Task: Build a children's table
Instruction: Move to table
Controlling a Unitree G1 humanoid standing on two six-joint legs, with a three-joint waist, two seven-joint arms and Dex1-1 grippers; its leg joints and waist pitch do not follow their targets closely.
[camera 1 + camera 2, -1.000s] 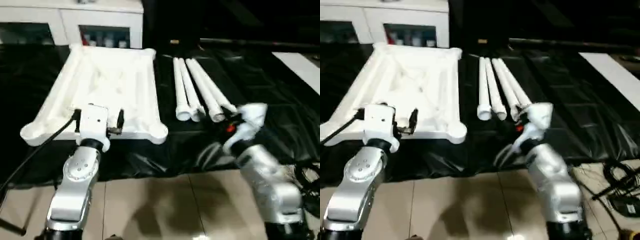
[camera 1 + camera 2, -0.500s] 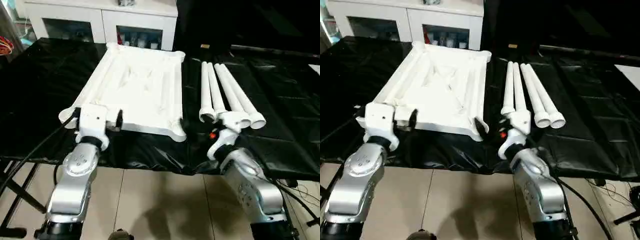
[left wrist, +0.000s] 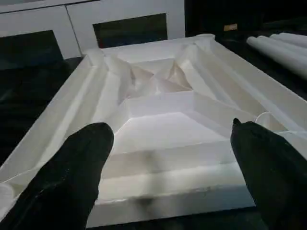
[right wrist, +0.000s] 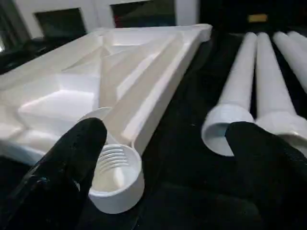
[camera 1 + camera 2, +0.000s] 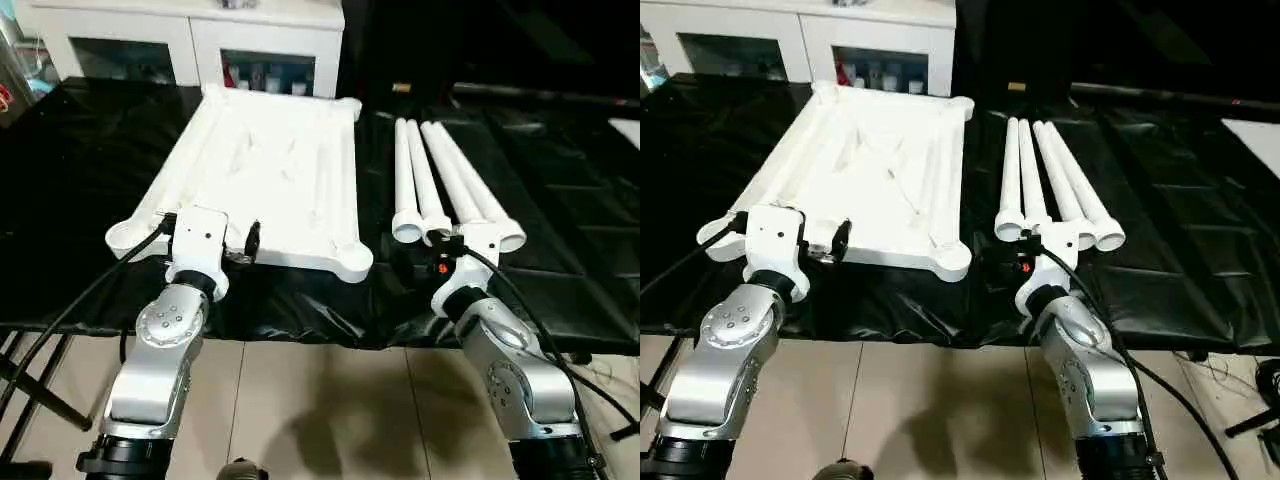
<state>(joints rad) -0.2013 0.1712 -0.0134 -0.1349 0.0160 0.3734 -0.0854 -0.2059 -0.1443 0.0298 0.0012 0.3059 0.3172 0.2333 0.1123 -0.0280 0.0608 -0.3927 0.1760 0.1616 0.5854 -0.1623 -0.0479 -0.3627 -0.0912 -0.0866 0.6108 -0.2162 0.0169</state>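
While tabletop (image 5: 260,170) lies underside-up on black sheet (image 5: 560,180), left gripper (image 3: 168,158) hovers fingers-apart at its near edge; right gripper (image 4: 163,158), fingers apart, near four legs (image 5: 445,185).

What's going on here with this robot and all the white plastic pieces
A humanoid robot is about to assemble a children's table. The table top lies underside up on a black-covered surface, and four legs lie side by side to its right. The left gripper hovers open at the top's near edge, the right gripper open between a threaded corner socket and the legs. Nothing is held.
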